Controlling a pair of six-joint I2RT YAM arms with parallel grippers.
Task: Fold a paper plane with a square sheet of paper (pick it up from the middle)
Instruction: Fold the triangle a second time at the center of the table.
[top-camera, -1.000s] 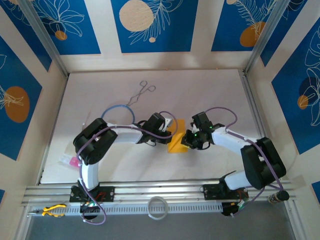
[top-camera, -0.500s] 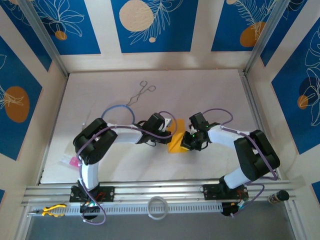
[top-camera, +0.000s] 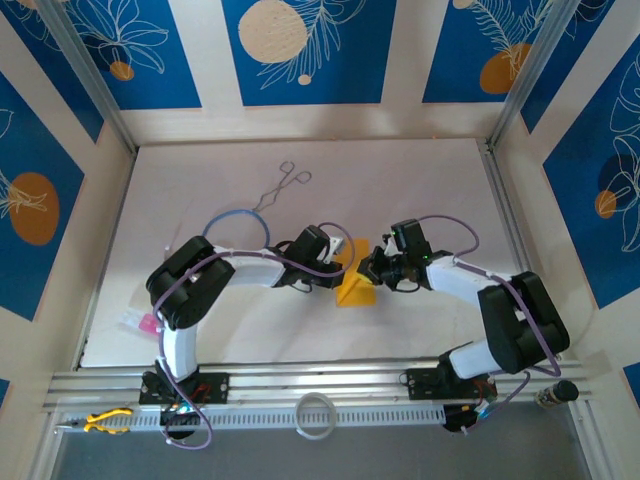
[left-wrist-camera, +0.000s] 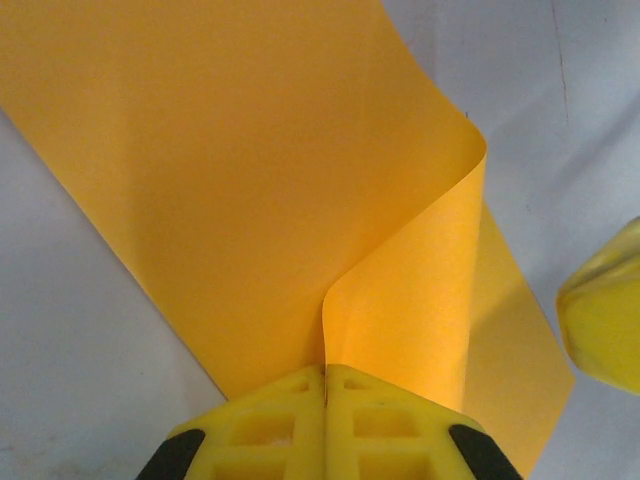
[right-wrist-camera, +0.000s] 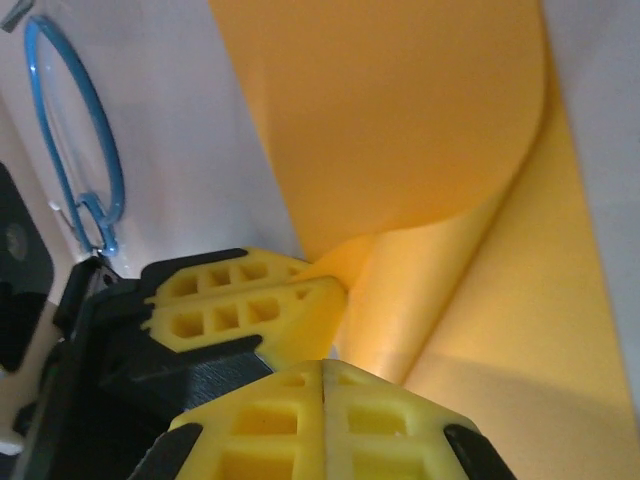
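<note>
A pink slip (top-camera: 148, 323) lies at the left edge of the desk (top-camera: 200, 180), just beside the left arm (top-camera: 190, 285). Past that arm a blue cable loop (top-camera: 238, 228) rests on the desk, and thin metal forceps (top-camera: 283, 186) lie farther back.

The left jaws reach to mid-desk and are clamped on the sheet (top-camera: 356, 290). In the left wrist view their fingers (left-wrist-camera: 270, 430) meet on a flap that curls up from the rest of the sheet (left-wrist-camera: 220, 150), which lies flat on the desk. The sheet is at mid-desk, between the tips of the two arms.

The right arm (top-camera: 520, 320) comes in from the right, with its jaws together just beside the left ones. In the right wrist view its fingers (right-wrist-camera: 400, 430) press tight against each other below the curled sheet (right-wrist-camera: 400, 120). I cannot tell whether any paper is caught between them. One right finger (left-wrist-camera: 605, 310) shows near the sheet's right edge.
</note>
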